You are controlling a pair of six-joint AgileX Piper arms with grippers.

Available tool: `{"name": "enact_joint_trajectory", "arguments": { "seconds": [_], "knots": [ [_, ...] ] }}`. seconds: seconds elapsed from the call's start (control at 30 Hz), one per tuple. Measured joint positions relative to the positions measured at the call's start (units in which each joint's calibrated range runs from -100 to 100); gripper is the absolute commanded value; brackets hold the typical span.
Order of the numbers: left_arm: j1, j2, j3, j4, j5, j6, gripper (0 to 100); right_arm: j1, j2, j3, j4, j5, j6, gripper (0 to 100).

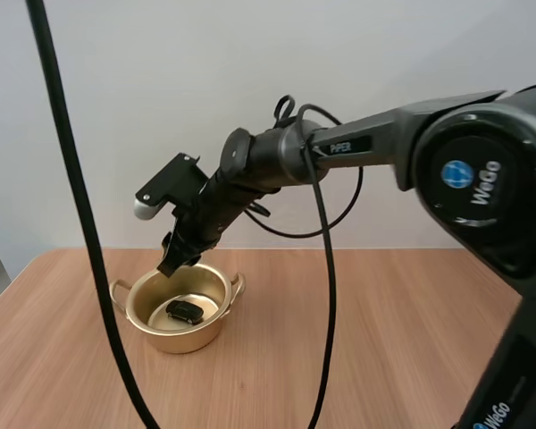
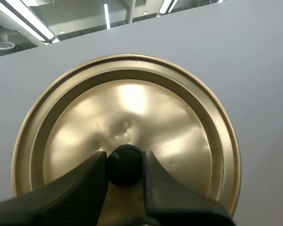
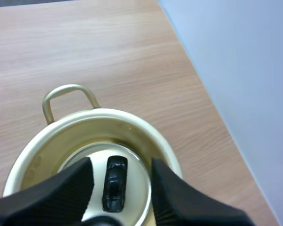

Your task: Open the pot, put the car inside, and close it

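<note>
One car [image 3: 115,182] lies inside the open pot [image 3: 52,146].
It sits below and between the released fingers of the right gripper [image 3: 121,165], long axis along them; the left gripper [image 2: 125,162] grasps the lid [image 2: 132,103] by its knob [image 2: 125,165].

Pot [image 1: 182,338] is a shiny gold-coloured one with a loop handle [image 3: 68,96] on each side, sitting upright with nothing covering it. The car [image 1: 185,311] is a little glossy black toy lying flat on the pot's bottom, roughly in the middle, roof up. The lid [image 2: 132,103] is the same gold, round with a stepped rim. It's off the pot, and its black knob [image 2: 125,165] is pinched by the left gripper [image 2: 125,162]. Can't tell where it sits relative to the pot.
</note>
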Motion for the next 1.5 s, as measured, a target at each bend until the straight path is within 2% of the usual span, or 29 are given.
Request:
{"name": "enact_joint_trajectory", "arguments": {
  "seconds": [0.03,0.17,0.37,0.57,0.8,1.1,1.5],
  "knots": [
    [0.0,-0.12,0.0,0.0,0.0,0.0,0,-0.4,-2.0,0.0,-0.89,0.46,0.75,0],
    [0.0,-0.12,0.0,0.0,0.0,0.0,0,-2.71,-9.55,0.0,-5.31,2.67,4.76,0],
    [0.0,-0.12,2.12,0.63,0.0,1.88,0,-9.05,-20.48,0.0,-5.47,7.19,10.23,0],
    [0.0,-0.12,9.35,1.15,2.31,1.24,0,-15.95,-30.64,1.15,-5.47,6.66,10.65,0],
    [0.0,0.91,22.41,7.86,4.13,1.79,0,-22.6,-40.44,4.11,-5.56,6.99,10.45,0],
    [0.0,11.74,36.48,8.48,9.22,3.04,0,-23.21,-51.13,5.91,-5.56,9.57,11.7,0],
    [0.0,29.93,37.86,8.85,15.03,3.04,0,-23.21,-54.26,5.91,-14.25,9.74,15.74,0]
  ]
}}
